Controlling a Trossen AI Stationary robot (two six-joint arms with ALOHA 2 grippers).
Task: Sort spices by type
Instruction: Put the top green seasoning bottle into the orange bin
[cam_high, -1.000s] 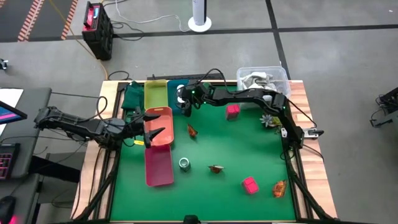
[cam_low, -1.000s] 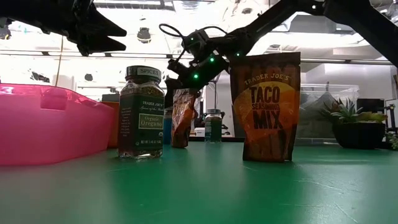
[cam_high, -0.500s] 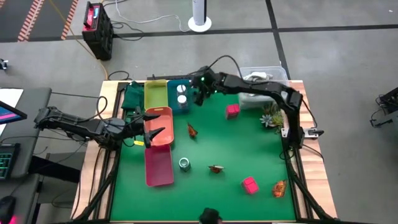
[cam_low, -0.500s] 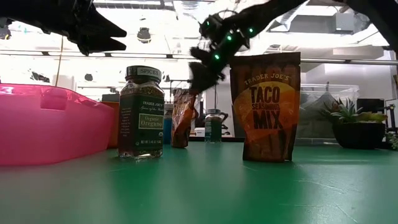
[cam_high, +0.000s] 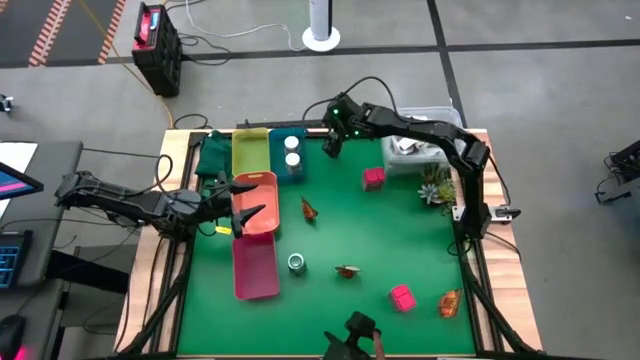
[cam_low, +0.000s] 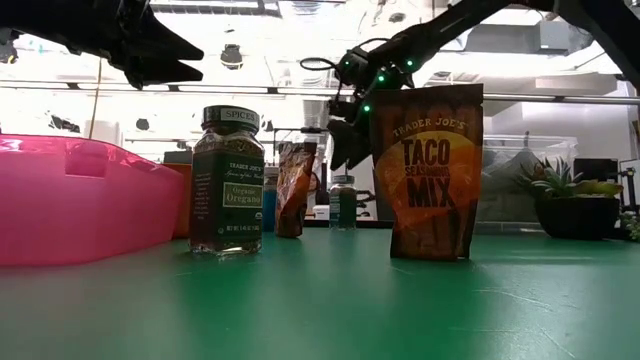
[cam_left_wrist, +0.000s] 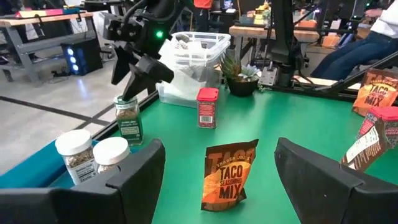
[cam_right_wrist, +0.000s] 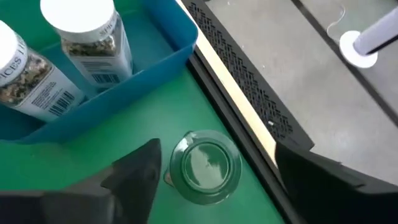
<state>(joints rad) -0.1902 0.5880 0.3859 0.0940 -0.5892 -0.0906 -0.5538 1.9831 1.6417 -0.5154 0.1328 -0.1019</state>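
Observation:
My right gripper (cam_high: 331, 143) hangs open just above a green-lidded jar (cam_right_wrist: 205, 167) that stands on the green mat near the table's far edge; it touches nothing. The left wrist view also shows that jar (cam_left_wrist: 129, 118). Two white jars (cam_high: 292, 150) stand in the blue tray (cam_high: 276, 150). Another green-lidded jar (cam_high: 297, 263), two pink blocks (cam_high: 373, 178) (cam_high: 402, 297) and three orange-brown sachets (cam_high: 309, 210) (cam_high: 347, 271) (cam_high: 449, 302) stand on the mat. My left gripper (cam_high: 250, 201) waits open and empty over the orange tray (cam_high: 262, 186).
A yellow-green tray (cam_high: 250, 150) lies beside the blue one, and a pink tray (cam_high: 255, 268) lies nearer. A clear tub (cam_high: 425, 125) and a small plant (cam_high: 433, 190) stand at the far right. A person (cam_high: 358, 332) shows at the table's near edge.
My right gripper has risen from the blue tray and gone toward the table's right and far edge, ending above the green-lidded jar. Two white jars now show standing in the blue tray. A person has come into view at the near edge.

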